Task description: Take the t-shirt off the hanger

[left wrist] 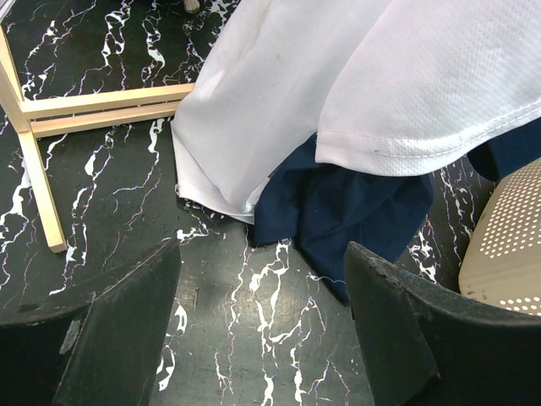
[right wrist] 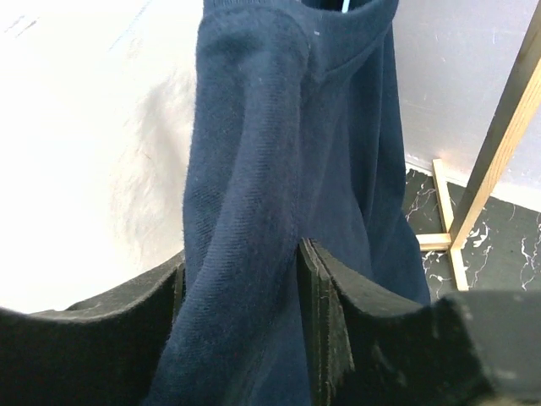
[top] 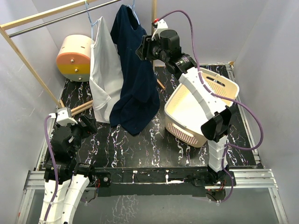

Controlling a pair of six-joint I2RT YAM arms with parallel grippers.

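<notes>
Navy soft-knit t-shirt [top: 134, 79] hangs from a pale blue wire hanger [top: 136, 15] at the rack's back, hem pooling on the black marbled table [top: 154, 144]. We see the right gripper [right wrist: 241, 279] open around what appears to be a shoulder fold below the collar; the left gripper [left wrist: 262, 296] waits low, jaws apart. Light, limp and stretchy, we judge, so the shoulder seam is the best place to hold it.

The top camera looks down from behind over the whole table [top: 140, 144]. The left wrist camera faces the tabletop closely; the right one sits against the navy shirt [right wrist: 254, 211], seen in all three.
</notes>
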